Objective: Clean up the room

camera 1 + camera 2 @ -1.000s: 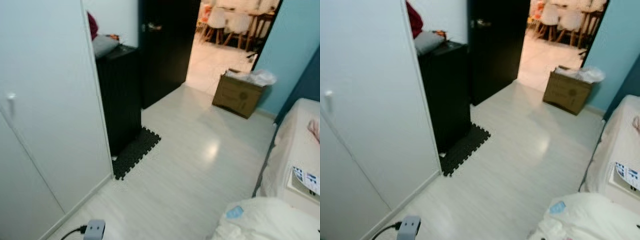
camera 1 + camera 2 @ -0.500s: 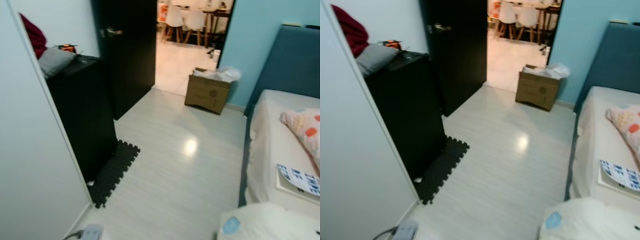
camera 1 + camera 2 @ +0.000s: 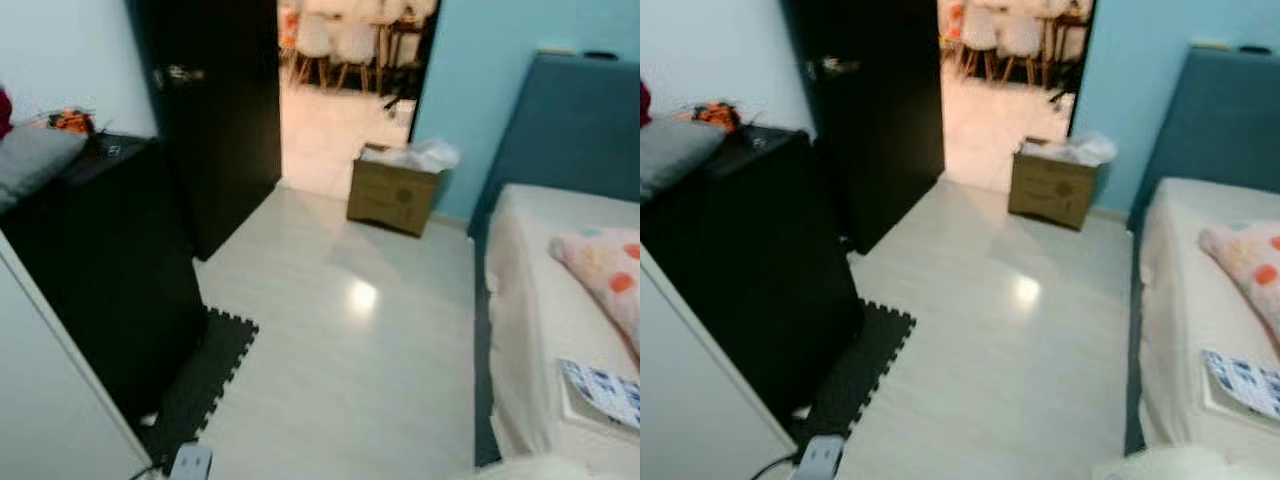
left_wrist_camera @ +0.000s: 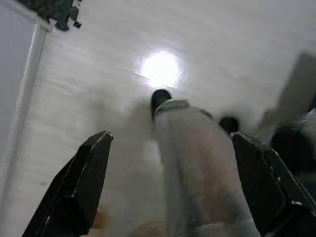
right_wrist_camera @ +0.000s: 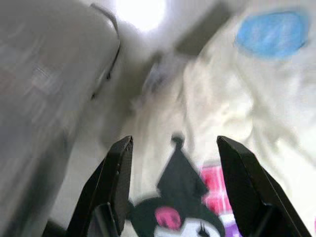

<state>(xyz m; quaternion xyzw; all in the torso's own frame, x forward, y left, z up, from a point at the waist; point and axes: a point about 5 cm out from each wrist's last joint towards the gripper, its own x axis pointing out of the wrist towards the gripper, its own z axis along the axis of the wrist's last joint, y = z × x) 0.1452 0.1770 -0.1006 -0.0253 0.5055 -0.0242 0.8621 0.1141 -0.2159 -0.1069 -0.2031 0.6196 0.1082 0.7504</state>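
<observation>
My right claw [image 5: 170,185] hangs spread over a white printed cloth [image 5: 237,113]; my left claw [image 4: 170,182] is spread too, above a silver-grey object. I'd steady up, drop the right claw straight onto the cloth, then carry it toward the box [image 3: 392,196] by the door, staying off the bed [image 3: 545,290].

The left gripper [image 4: 170,170] is showing two long, matte black, wedge-shaped fingers [image 4: 79,187] around a blurred silver limb; the right gripper [image 5: 173,182] is showing matching black fingers [image 5: 111,182].
</observation>
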